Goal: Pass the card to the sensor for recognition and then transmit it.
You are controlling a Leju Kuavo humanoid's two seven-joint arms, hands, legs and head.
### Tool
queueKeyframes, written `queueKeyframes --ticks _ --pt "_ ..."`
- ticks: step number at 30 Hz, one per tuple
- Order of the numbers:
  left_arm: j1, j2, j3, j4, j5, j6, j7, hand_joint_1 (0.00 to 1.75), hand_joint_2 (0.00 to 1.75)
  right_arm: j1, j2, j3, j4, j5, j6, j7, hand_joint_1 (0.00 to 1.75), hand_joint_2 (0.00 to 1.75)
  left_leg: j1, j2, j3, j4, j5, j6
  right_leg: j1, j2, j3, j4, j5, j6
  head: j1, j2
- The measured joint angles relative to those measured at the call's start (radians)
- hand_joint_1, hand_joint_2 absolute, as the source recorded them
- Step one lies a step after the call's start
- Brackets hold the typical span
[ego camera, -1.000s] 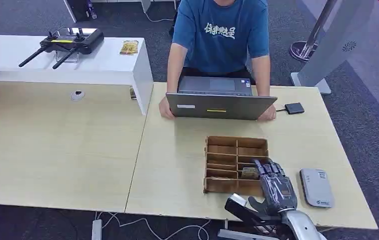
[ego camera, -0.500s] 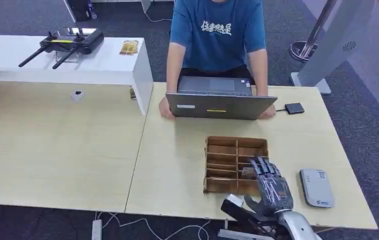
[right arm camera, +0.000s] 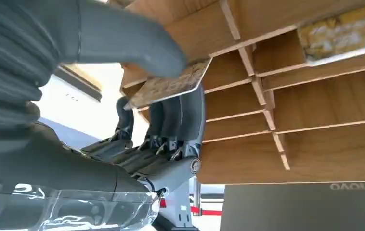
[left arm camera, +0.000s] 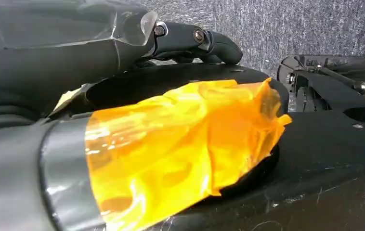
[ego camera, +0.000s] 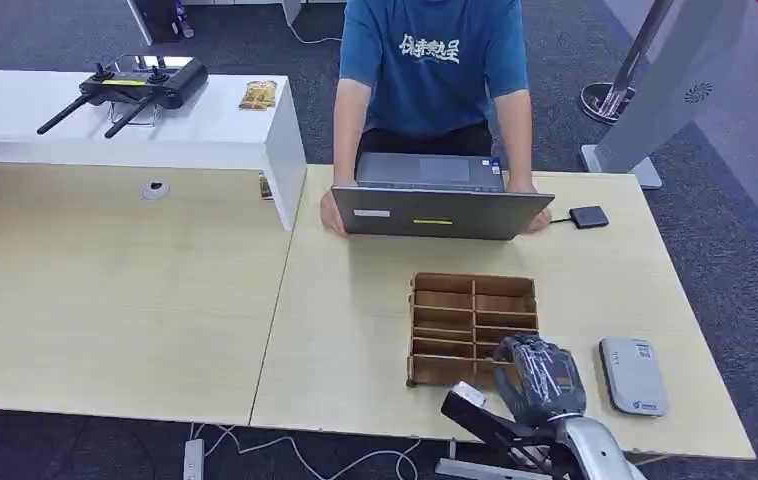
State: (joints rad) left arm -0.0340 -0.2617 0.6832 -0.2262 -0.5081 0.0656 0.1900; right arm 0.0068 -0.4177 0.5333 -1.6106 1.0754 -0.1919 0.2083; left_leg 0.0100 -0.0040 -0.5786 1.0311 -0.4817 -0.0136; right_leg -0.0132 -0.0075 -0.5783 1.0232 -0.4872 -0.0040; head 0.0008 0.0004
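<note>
My right hand (ego camera: 540, 380) sits over the near right corner of the wooden tray (ego camera: 445, 300), fingers curled down into its compartments. From the wrist, my thumb (right arm camera: 137, 45) presses on top of a card (right arm camera: 168, 85) and my dark fingers (right arm camera: 173, 120) sit under it, so I am pinching the card at the tray's dividers. A second card (right arm camera: 339, 36) lies in another compartment of the tray (right arm camera: 325, 101), apart from my hand.

The grey sensor (ego camera: 632, 375) lies flat on the surface (ego camera: 355, 330) just right of my hand, near but not touching it.

Across the surface, a person in a blue shirt (ego camera: 433, 60) stands with both hands at the edges of an open laptop (ego camera: 440, 198), which stands beyond the far side of the tray. A small black box (ego camera: 588, 216) on a cable rests just right of the laptop.

Off to the left, a white bench (ego camera: 115, 125) carries a black remote (ego camera: 135, 88) with two antennas and a small yellow packet (ego camera: 258, 94).

My left hand (left arm camera: 190, 41) hangs low, dark fingers bent above carpet; whether they grip anything, I cannot tell.
</note>
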Motion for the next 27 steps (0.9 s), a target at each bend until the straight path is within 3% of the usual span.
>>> queueKeyframes --ticks 1,3,9,10,12,15,17,18,19,27 --pt "0.0 0.0 0.0 0.0 0.0 0.0 0.0 0.0 0.0 0.0 0.0 -0.002 -0.001 0.002 -0.002 0.001 0.37 1.75 0.0 0.0 0.0 0.0 0.0 0.0 0.0 0.0 0.0 0.0 0.0 0.0 0.0 0.0" --pt "0.0 0.0 0.001 0.0 0.0 0.0 0.0 0.0 0.0 0.001 0.0 -0.004 -0.003 0.003 -0.004 0.004 0.24 1.75 0.0 0.0 0.0 0.0 0.0 0.0 0.0 0.0 0.0 0.0 0.0 0.0 0.0 0.0" --pt "0.0 0.0 0.003 0.0 0.0 0.0 0.0 0.0 0.0 0.001 0.0 -0.005 -0.003 0.013 -0.004 0.007 0.28 1.75 0.0 0.0 0.0 0.0 0.0 0.0 0.0 0.0 0.0 0.0 0.0 0.0 0.0 0.0" --pt "0.0 0.0 0.003 0.0 0.0 0.0 0.0 0.0 0.0 0.001 0.0 -0.005 -0.003 0.013 -0.004 0.007 0.44 1.75 0.0 0.0 0.0 0.0 0.0 0.0 0.0 0.0 0.0 0.0 0.0 0.0 0.0 0.0" --pt "0.0 0.0 0.003 0.0 -0.001 0.0 0.0 0.0 0.0 0.001 0.0 -0.005 -0.003 0.013 -0.005 0.007 1.31 1.75 0.0 0.0 0.0 0.0 0.0 0.0 0.0 0.0 0.0 0.0 0.0 0.0 0.0 0.0" --pt "0.0 0.0 0.007 0.0 -0.003 -0.001 0.0 0.0 0.0 0.001 0.0 -0.006 -0.007 0.014 -0.008 0.004 1.38 1.75 0.0 0.0 0.0 0.0 0.0 0.0 0.0 0.0 0.0 0.0 0.0 0.0 0.0 0.0" --pt "0.0 0.0 0.008 0.0 -0.003 -0.001 -0.001 0.0 0.0 0.001 0.0 -0.006 -0.011 0.014 -0.013 0.0 1.59 1.75 0.0 0.0 0.0 0.0 0.0 0.0 0.0 0.0 0.0 0.0 0.0 0.0 0.0 0.0" --pt "0.0 0.0 0.009 0.0 -0.003 -0.001 -0.001 0.0 0.0 0.001 0.0 -0.006 -0.012 0.014 -0.014 0.0 1.59 1.75 0.0 0.0 0.0 0.0 0.0 0.0 0.0 0.0 0.0 0.0 0.0 0.0 0.0 0.0" --pt "0.0 0.0 0.009 0.0 -0.004 -0.001 -0.001 0.0 0.0 0.001 0.0 -0.006 -0.012 0.014 -0.016 -0.001 1.69 1.75 0.0 0.0 0.0 0.0 0.0 0.0 0.0 0.0 0.0 0.0 0.0 0.0 0.0 0.0" --pt "0.0 0.0 0.013 0.0 -0.01 -0.001 -0.003 0.0 0.0 0.001 0.0 -0.007 -0.013 0.014 -0.02 -0.005 1.69 1.75 0.0 0.0 0.0 0.0 0.0 0.0 0.0 0.0 0.0 0.0 0.0 0.0 0.0 0.0"
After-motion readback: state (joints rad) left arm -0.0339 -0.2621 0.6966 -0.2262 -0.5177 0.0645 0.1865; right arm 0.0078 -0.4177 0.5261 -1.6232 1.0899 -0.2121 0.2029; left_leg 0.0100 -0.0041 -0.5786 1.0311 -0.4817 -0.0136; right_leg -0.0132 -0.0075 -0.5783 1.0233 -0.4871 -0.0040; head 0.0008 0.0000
